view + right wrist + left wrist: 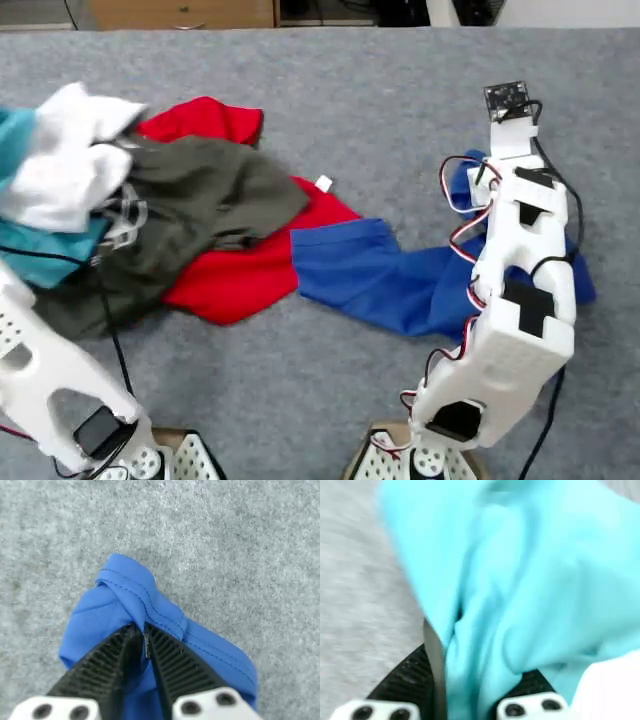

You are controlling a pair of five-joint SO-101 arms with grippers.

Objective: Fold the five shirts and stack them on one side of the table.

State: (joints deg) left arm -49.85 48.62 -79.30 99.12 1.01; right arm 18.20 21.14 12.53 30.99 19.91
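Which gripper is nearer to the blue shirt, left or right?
Right. The right gripper is shut on a fold of the blue shirt, touching it. The left gripper holds the teal shirt, well away from the blue one.

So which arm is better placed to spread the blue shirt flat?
Right. The right pincer is shut on a hem of the royal-blue fabric shirt; the left pincer is clamped on the turquoise fabric shirt.

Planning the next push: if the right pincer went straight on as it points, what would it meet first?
The blue shirt bunched in the right pincer; past it, probably bare grey tabletop.
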